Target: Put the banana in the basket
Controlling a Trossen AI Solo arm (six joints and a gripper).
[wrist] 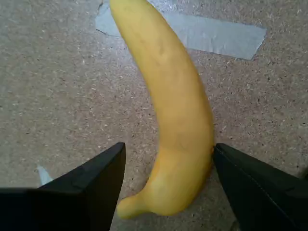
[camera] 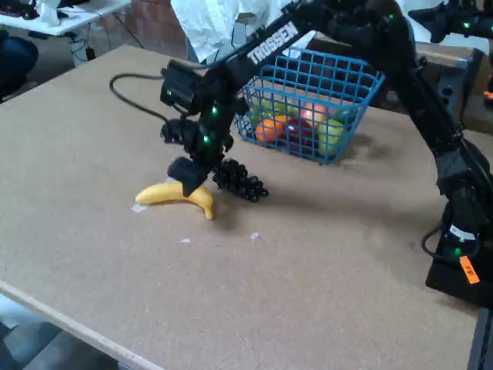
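We see a blue wire basket (camera: 339, 116) at the back of the table (camera: 308, 293) with mixed fruit in it. The smooth yellow banana (camera: 176, 194) lies on the table, between our claw's (wrist: 166, 166) wide-open fingers, not gripped.

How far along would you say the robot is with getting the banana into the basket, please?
Done: the arm has reached the banana, and the open pincer straddles it near its stem end on the table. In hand: closing for the grasp; the right finger looks to touch it, the left stands clear. Left: lift, carry and release into the blue basket, which already holds other fruit.
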